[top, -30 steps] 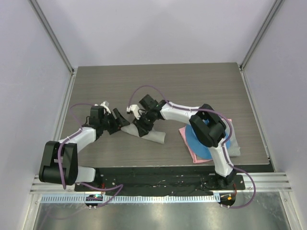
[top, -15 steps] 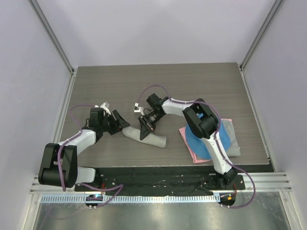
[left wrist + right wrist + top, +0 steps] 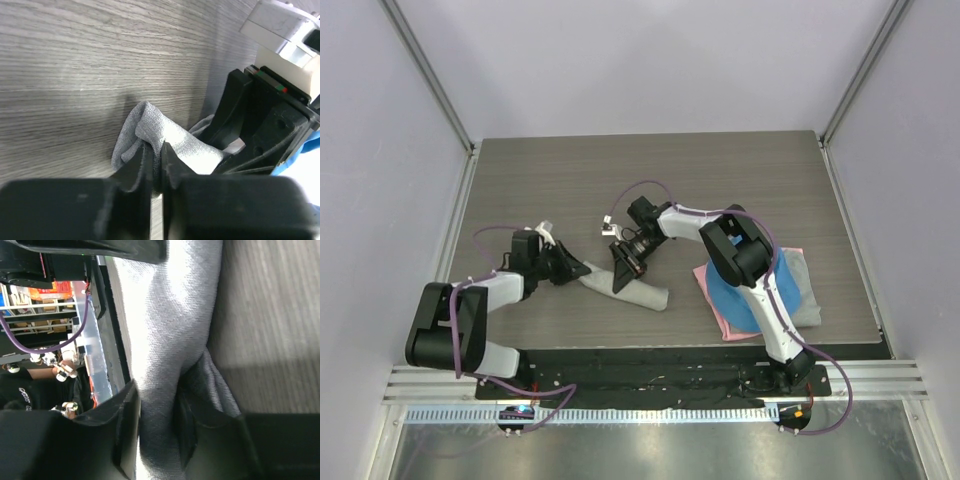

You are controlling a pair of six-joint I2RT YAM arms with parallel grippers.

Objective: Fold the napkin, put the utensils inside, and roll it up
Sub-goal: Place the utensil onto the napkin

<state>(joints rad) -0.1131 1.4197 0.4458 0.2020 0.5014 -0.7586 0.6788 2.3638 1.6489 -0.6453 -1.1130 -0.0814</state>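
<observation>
- The napkin (image 3: pixel 642 291) is lying as a short grey roll just below the middle of the overhead frame, on the wooden table (image 3: pixel 720 180), left of and apart from the blue cloth (image 3: pixel 740 300).
- The left gripper (image 3: pixel 156 152) is pinching the roll's left end, with its jaws nearly together on a crease of fabric.
- The right gripper (image 3: pixel 159 410) is straddling the roll further along, with its jaws clamped around the bulk.
- The spoon is not showing, so I cannot tell whether it is inside.
- The cloth is looking thin, soft and light. It will likely slump and unwind if released, so gripping across the roll's full thickness seems wiser than taking a loose edge.
</observation>
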